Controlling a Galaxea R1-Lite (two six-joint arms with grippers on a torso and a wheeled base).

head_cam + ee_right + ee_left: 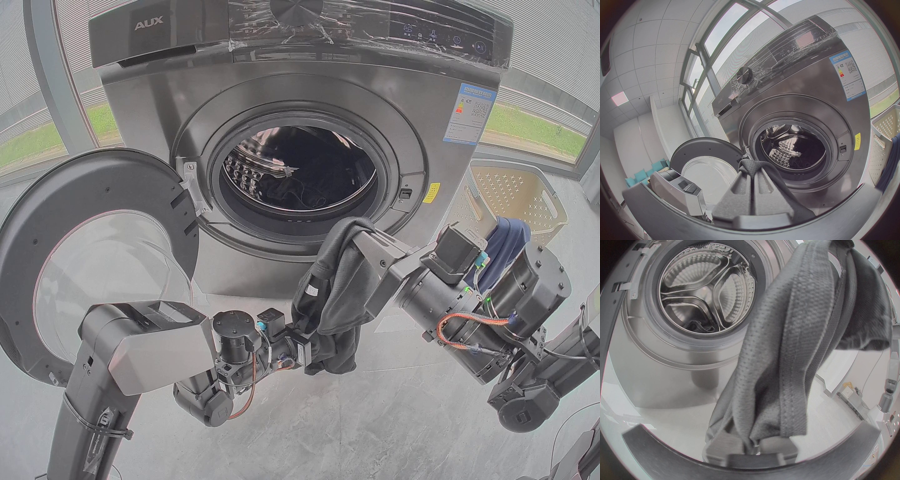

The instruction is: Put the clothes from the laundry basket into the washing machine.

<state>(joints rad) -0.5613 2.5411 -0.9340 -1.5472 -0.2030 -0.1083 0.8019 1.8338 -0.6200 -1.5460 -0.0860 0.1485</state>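
The washing machine (300, 81) stands at twelve o'clock, its door (94, 206) swung open toward nine, with dark clothes (312, 169) in the drum. The laundry basket (519, 194) sits at two o'clock. My right pincer (364, 240) is clamped on the top of the grey garment (337, 294), and my left pincer (309, 356) is closed on its lower end.

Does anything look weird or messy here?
Yes. Crinkly plastic wrap covers the top panel of the washing machine, as if never unpacked. A blue cloth droops over the edge of the basket. The left gripper and right gripper both pinch one dark garment.
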